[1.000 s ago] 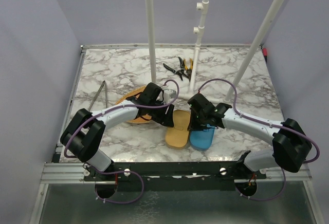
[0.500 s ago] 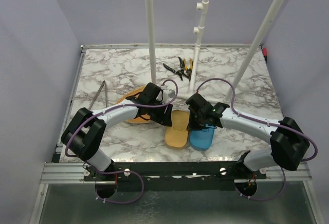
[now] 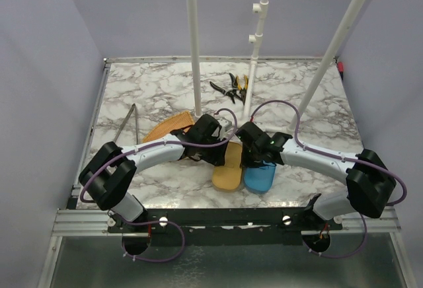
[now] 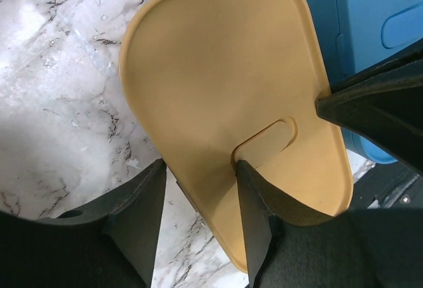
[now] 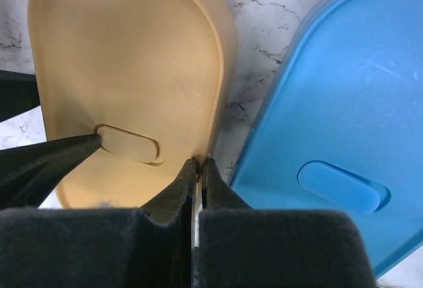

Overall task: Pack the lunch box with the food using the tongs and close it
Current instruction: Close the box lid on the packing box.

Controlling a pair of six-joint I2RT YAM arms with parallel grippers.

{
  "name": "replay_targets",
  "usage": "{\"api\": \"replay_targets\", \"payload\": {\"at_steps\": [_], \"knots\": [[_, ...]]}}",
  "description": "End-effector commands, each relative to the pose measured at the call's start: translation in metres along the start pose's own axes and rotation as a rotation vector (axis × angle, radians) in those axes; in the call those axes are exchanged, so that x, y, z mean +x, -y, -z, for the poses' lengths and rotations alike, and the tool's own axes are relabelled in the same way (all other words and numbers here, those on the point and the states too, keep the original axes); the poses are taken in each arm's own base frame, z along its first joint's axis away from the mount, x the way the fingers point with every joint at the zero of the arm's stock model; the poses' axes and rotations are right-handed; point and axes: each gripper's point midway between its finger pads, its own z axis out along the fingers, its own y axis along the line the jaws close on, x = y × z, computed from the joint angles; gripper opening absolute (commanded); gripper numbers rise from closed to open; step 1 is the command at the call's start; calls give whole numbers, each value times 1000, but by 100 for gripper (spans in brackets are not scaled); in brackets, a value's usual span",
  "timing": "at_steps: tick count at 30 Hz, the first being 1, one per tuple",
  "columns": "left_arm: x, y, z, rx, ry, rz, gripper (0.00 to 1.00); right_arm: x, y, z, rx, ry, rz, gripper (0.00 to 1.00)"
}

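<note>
Left pincer [image 4: 199, 172] stands open astride the rim of the tan lunch-box lid [image 4: 218, 70]. Right pincer [image 5: 198, 164] is closed at the lid's other edge, with the blue lunch-box lid [image 5: 330, 103] just to its right. Tongs [image 3: 127, 124] lie well left of the left pincer, pliers [image 3: 232, 88] beyond both.

From above, the arms cover the far ends of the tan lid [image 3: 228, 174] and the blue lid [image 3: 259, 179]. An orange piece [image 3: 165, 128] behind the left gripper [image 4: 198, 218] shows only in part. At the right gripper [image 5: 198, 182], the tan lid's rim sits between the fingers [image 5: 177, 199]. To that gripper's right, the blue lid runs off the frame edge.
</note>
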Motion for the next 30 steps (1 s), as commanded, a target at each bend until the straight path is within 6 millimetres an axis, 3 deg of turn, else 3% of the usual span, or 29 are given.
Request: {"api": "replay_targets", "payload": {"at_steps": [1, 12, 16, 21, 25, 30], "knots": [[34, -11, -12, -143, -57, 32, 47, 21, 35, -17, 168, -39, 30, 2], [58, -6, -13, -172, 48, 160, 43, 17, 37, -11, 167, 5, 11, 1], [43, -5, -2, -181, 128, 178, 44, 11, 34, -5, 154, 32, 4, 2], [7, 15, 15, -123, 226, 179, 48, 2, 21, 2, 105, 55, -5, 3], [-17, 34, 25, -63, 273, 185, 54, -7, 14, 9, 83, 87, -15, 14], [-31, 42, 39, -47, 310, 187, 59, -25, 7, 21, 68, 149, -7, 25]]}}
